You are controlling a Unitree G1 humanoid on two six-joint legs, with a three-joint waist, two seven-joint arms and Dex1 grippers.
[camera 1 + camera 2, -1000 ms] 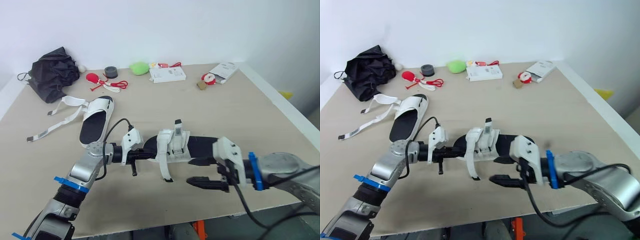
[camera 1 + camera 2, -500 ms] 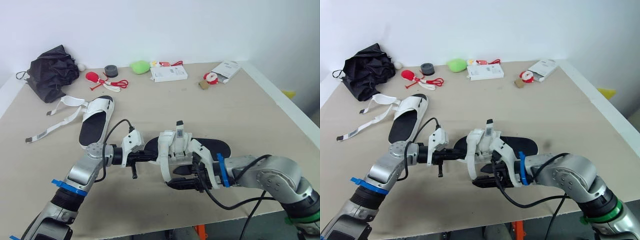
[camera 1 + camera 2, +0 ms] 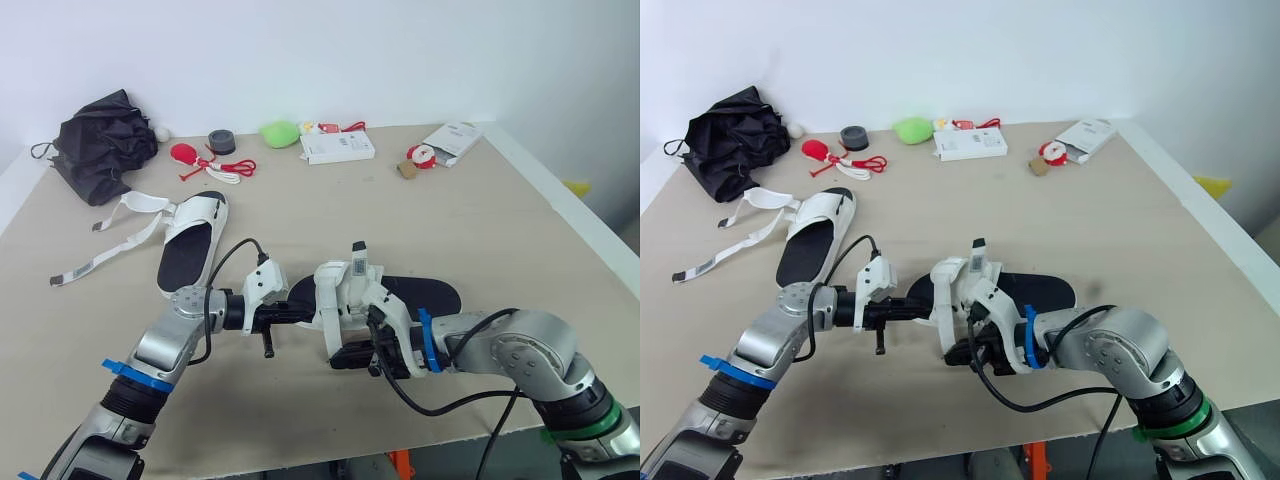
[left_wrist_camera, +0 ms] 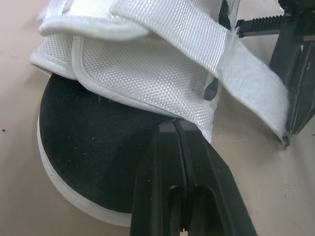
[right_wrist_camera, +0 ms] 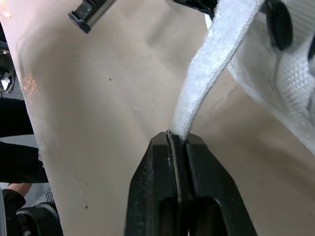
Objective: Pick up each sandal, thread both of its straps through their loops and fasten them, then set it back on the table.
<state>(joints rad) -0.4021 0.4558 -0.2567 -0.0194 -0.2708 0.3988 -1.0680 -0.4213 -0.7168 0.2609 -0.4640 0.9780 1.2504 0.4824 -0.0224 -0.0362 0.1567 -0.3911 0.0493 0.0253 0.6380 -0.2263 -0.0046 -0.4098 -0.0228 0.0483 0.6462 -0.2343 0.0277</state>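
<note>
Two arms reaching inward, left hand (image 3: 300,312) clamped on the sandal (image 3: 420,293) toe, right hand (image 3: 336,359) pinching its hanging strap (image 5: 211,64).

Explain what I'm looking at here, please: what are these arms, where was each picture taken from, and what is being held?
This is a two-armed humanoid robot; each arm ends in a gripper of two black fingers. The two wide pictures come from a stereo camera on its head, looking down over the arms at a beige table. The two close-ups come from cameras on the wrists, looking along each gripper's fingers.

The left gripper is shut on the near sandal, at the edge of its white upper by the toe. The right gripper is shut on the end of that sandal's loose white strap.

A second sandal lies further back on the robot's left, straps undone. Along the far edge sit a black bundle, a grey roll, a green object and a white box.
</note>
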